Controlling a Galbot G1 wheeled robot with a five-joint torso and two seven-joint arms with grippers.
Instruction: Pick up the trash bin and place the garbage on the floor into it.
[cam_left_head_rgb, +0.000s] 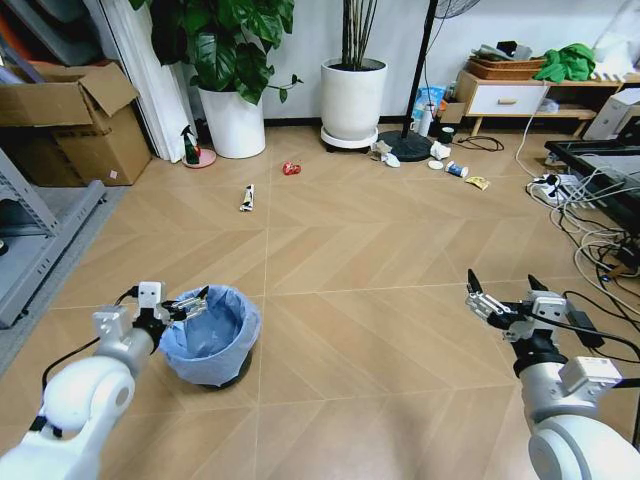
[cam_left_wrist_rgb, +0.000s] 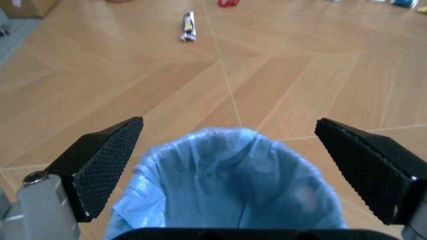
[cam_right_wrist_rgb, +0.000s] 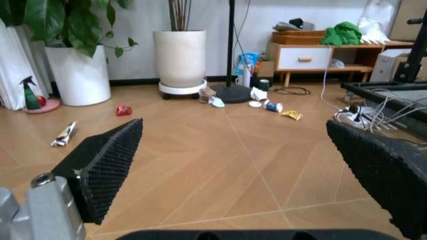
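The trash bin (cam_left_head_rgb: 212, 335), dark with a crinkly light blue bag, stands on the floor (cam_left_head_rgb: 350, 260) at my near left. My left gripper (cam_left_head_rgb: 196, 303) is open at the bin's near-left rim. In the left wrist view the bin (cam_left_wrist_rgb: 233, 185) lies between the spread fingers of the left gripper (cam_left_wrist_rgb: 228, 125). My right gripper (cam_left_head_rgb: 501, 280) hangs open above bare floor at the near right, holding nothing. Garbage lies farther off: a black-white tube (cam_left_head_rgb: 247, 197), a red wrapper (cam_left_head_rgb: 291, 168), crumpled paper (cam_left_head_rgb: 383, 153), a white cup (cam_left_head_rgb: 440, 150), a blue-white carton (cam_left_head_rgb: 456, 169) and a yellow scrap (cam_left_head_rgb: 478, 182).
Two white plant pots (cam_left_head_rgb: 353, 98) stand at the back wall beside a fan stand base (cam_left_head_rgb: 405, 146). Cardboard boxes (cam_left_head_rgb: 75, 125) and a grey metal rack (cam_left_head_rgb: 40, 235) line the left. Cables and a power strip (cam_left_head_rgb: 560, 190) sprawl at the right, near a low cabinet (cam_left_head_rgb: 510, 100).
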